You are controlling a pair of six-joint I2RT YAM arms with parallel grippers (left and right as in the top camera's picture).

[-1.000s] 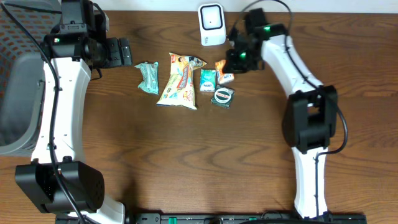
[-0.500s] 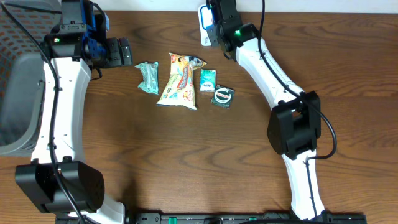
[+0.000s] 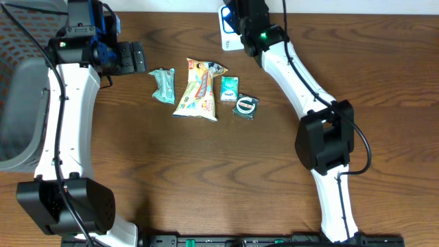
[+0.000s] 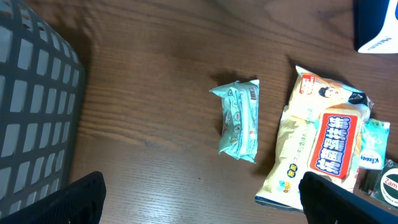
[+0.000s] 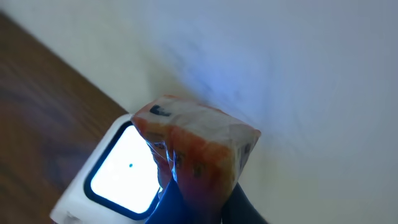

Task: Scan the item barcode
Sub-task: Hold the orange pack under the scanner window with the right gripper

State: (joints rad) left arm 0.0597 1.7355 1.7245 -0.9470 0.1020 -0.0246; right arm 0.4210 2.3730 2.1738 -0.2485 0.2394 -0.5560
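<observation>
Far left, by the basket (image 3: 14, 89): left gripper (image 3: 139, 57) idle, fingers spread wide, empty. Mid-table snack bag (image 3: 197, 89) unmoved. The orange packet (image 5: 196, 155), already held beside it a second ago, is now pinched in the right gripper (image 5: 193, 205) before the lit scanner (image 5: 118, 171), far edge; scan likely underway.

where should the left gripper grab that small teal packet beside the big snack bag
Pinch the teal packet across its narrow middle, coming straight down. It lies flat and long, with bare table on one side and a gap to the snack bag on the other, so the open left gripper should fit its fingers.
</observation>
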